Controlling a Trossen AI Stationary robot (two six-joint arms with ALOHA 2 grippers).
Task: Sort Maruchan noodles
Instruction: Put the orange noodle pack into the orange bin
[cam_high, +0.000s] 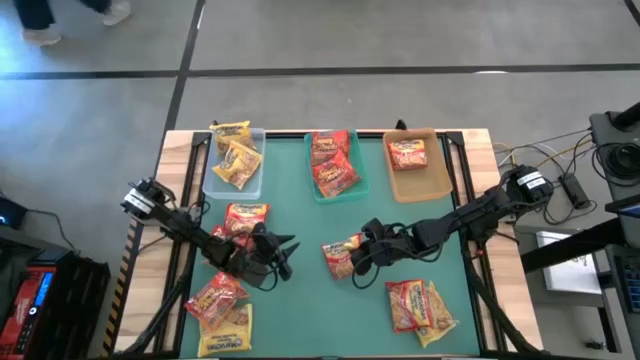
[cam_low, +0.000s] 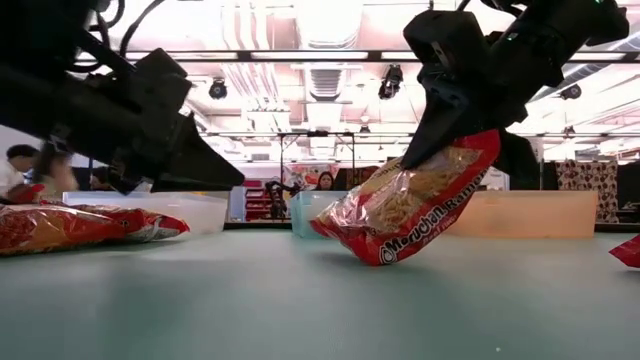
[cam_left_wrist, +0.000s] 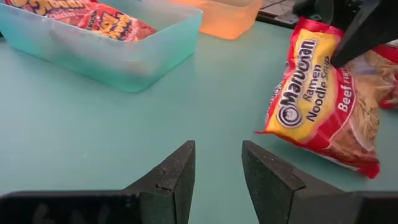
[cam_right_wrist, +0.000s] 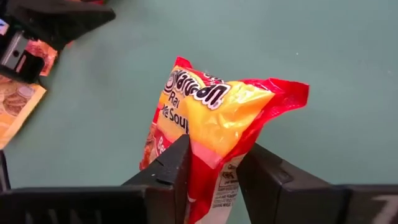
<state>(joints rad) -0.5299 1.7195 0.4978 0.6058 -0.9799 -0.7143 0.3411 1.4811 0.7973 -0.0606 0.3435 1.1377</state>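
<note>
A red-and-yellow Maruchan noodles packet (cam_high: 342, 256) sits mid-table, with my right gripper (cam_right_wrist: 214, 180) shut on it. My left gripper (cam_left_wrist: 217, 168) stands open just left of it (cam_high: 285, 248), nothing between its fingers, pointing toward the packet (cam_left_wrist: 323, 99). More packets lie on the mat at left (cam_high: 245, 220), near left (cam_high: 220, 300) and near right (cam_high: 420, 305). Others fill the clear tray (cam_high: 235, 160), the teal tray (cam_high: 335, 165) and the tan tray (cam_high: 418, 165) along the far edge. My right gripper pinches the packet's crimped end (cam_right_wrist: 214, 163) between its two fingers. The fingers slant down from the table's right. The packet is tilted, its held end raised, and its lower end (cam_low: 385, 255) rests on the mat.
The three trays stand in a row along the far edge. Loose packets lie to the left and near side of my left arm and near my right arm. Bare teal mat (cam_high: 310, 300) lies between the grippers and the near edge. People show in the room beyond.
</note>
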